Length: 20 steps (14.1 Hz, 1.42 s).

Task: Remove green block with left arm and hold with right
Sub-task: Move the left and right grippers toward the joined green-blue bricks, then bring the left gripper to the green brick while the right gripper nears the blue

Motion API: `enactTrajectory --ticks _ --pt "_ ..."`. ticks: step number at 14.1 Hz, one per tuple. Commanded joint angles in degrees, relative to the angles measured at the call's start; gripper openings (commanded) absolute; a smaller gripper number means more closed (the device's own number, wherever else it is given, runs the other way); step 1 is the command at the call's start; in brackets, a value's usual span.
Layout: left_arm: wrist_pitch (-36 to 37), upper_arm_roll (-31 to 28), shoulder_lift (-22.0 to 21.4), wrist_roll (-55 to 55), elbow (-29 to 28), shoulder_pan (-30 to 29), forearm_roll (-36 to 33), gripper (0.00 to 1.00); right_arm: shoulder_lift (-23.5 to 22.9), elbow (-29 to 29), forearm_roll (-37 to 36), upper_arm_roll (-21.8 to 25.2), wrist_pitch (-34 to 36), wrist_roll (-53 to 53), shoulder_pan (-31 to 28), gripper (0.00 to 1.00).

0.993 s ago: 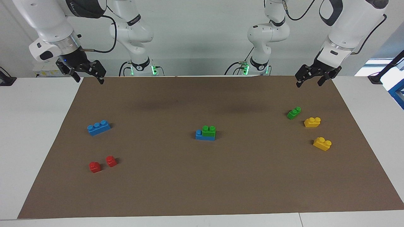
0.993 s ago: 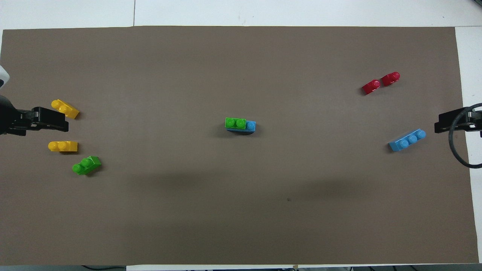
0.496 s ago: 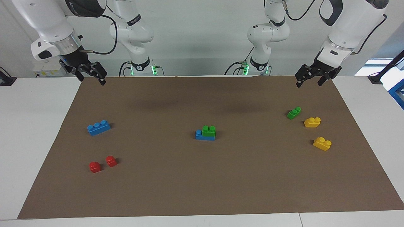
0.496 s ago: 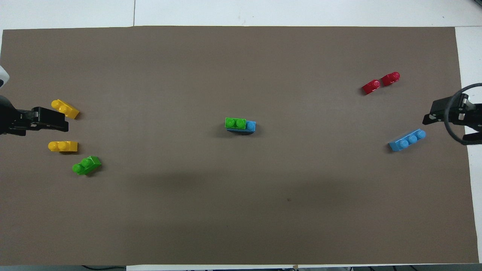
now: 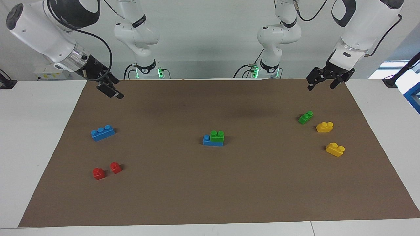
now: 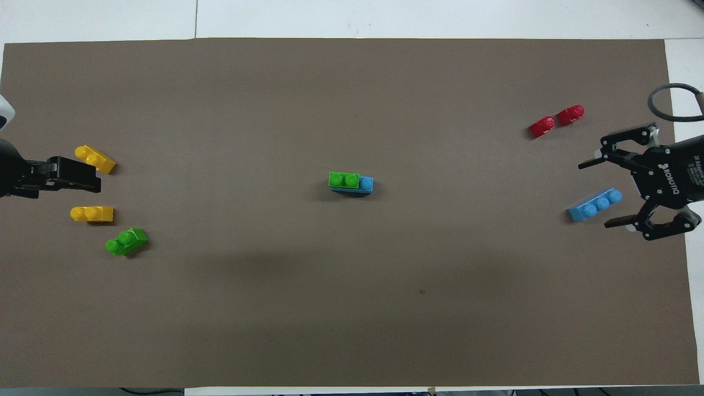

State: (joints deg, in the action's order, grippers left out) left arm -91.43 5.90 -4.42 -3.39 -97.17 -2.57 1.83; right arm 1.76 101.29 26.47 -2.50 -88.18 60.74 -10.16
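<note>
The green block point(image 5: 217, 136) sits on one end of a blue three-stud brick point(image 5: 207, 141) at the middle of the brown mat; it also shows in the overhead view point(image 6: 344, 180), with the blue brick's point(image 6: 367, 184) free stud beside it. My right gripper point(image 5: 116, 90) is open and empty, up in the air at the right arm's end. In the overhead view the right gripper point(image 6: 596, 193) is over a loose blue brick point(image 6: 595, 204). My left gripper point(image 5: 320, 88) is open and empty. It waits up in the air at the left arm's end point(image 6: 98, 177).
A slimmer green brick point(image 5: 305, 117) and two yellow bricks point(image 5: 325, 127) point(image 5: 335, 149) lie at the left arm's end. The loose blue brick point(image 5: 102, 132) and two red bricks point(image 5: 98, 173) point(image 5: 115, 167) lie at the right arm's end.
My right gripper has turned and swung in over the mat toward the loose blue brick, its fingers now spread wide in the overhead view. The left arm and all bricks have not moved.
</note>
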Motion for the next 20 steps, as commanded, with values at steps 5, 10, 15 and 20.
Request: enactTrajectory --ticks 5,10,15,20 --pt "2.31 0.16 -2.08 -0.56 -1.80 0.02 1.07 1.00 -6.15 3.65 10.96 -0.57 -0.85 9.05 2.16 0.99" --pt "2.22 0.60 -3.49 -7.74 -4.61 1.41 1.07 1.00 -7.30 8.92 18.95 -0.66 -7.35 4.66 3.82 0.99" --pt "-0.93 0.69 -3.66 -43.01 -5.05 11.42 1.95 1.00 -9.85 10.42 26.43 -0.66 -11.66 -0.26 6.73 0.99" --pt "-11.12 0.69 -4.45 -78.56 -9.00 20.48 2.39 1.00 -12.21 10.60 28.64 -0.66 -17.99 -0.36 11.39 0.99"
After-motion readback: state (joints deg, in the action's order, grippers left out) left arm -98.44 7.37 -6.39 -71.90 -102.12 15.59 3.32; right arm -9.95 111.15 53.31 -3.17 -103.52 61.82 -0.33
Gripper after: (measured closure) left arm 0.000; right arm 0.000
